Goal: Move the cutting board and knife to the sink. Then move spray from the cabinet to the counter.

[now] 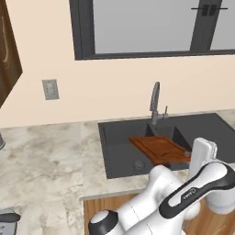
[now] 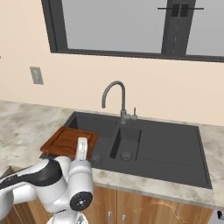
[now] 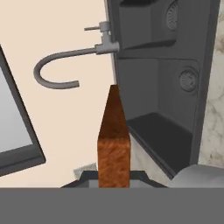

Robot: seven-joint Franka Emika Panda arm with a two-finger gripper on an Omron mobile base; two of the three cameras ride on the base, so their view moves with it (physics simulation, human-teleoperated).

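Cutting board (image 1: pixel 160 148): reddish-brown wooden board with a groove near its edge, held level above the sink (image 1: pixel 120 156), over the basin's left part as the right base view shows it (image 2: pixel 69 142); seen edge-on in the hand view (image 3: pixel 113 144), where it runs straight out from the camera toward the faucet

Gripper (image 3: pixel 113 177): clenched on the near end of the cutting board; the dark finger tips sit hard against the board's two faces at the bottom of the hand view; in the base views the white hand (image 1: pixel 202 153) stands at the board's near edge, at the front rim of the sink

Sink: dark grey recessed basin set into the counter (image 1: pixel 46 156), with a deeper well on one side, a shallower section on the other and round drains (image 2: pixel 126 154); nothing lies on its floor that can be made out

Faucet (image 2: pixel 114 98): curved silver gooseneck with a small lever beside its foot, standing at the back rim of the sink, spout arching over the basin

Counter: beige-and-grey marbled stone, wooden base (image 2: pixel 144 205) below with small handles

Wall: cream, carrying a grey outlet plate (image 1: pixel 50 89) to the left of the sink and a dark-framed window (image 2: pixel 118 26) above it

Far left of the left base view: part of a brown wooden panel (image 1: pixel 8 50), too cropped to identify
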